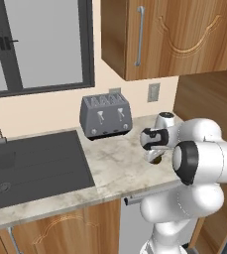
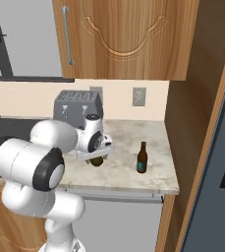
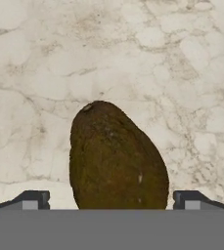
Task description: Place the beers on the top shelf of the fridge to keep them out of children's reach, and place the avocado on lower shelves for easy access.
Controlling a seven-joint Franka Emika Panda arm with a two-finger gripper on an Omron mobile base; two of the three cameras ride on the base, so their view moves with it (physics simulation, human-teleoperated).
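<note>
The gripper (image 3: 111, 199) is hanging with its fingers spread wide on either side of the avocado (image 3: 116, 158), a rough, dark olive egg lying on the mottled marble counter (image 2: 128, 135) near its front edge. A brown glass beer bottle (image 2: 142, 158) is standing upright toward the right end, with bare stone between.
</note>
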